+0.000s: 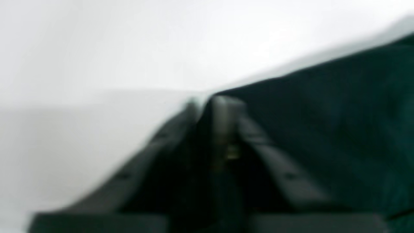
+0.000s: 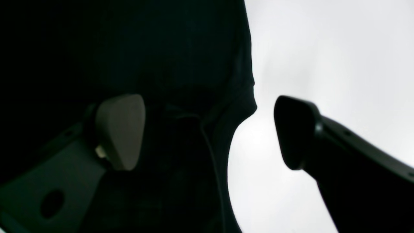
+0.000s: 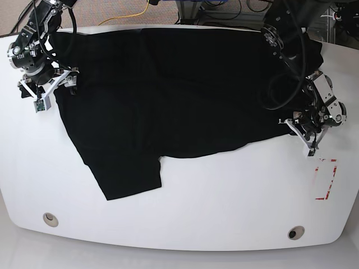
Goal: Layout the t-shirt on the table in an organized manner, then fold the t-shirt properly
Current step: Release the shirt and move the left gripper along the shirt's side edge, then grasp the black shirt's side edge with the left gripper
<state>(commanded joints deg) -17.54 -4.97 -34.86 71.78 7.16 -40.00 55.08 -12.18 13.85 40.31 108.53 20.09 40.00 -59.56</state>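
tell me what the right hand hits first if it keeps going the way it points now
Most likely the shirt: the right hand is open, with one finger over the black cloth and the other over the white table. Depth is unclear, so it may meet both together.

yellow cable [image 3: 130, 15] on reddish-brown carpet [image 3: 106, 12] beyond far edge, running diagonally toward top centre. dark cables [image 3: 224, 9] bundled near top centre-right, beside grey metal frame parts [image 3: 188, 11]. more metal framing [image 3: 342, 17] at top right corner. pale grey floor [image 3: 11, 246] visible at lower left corner and along bottom. wrist views too blurred or dark to show anything else.
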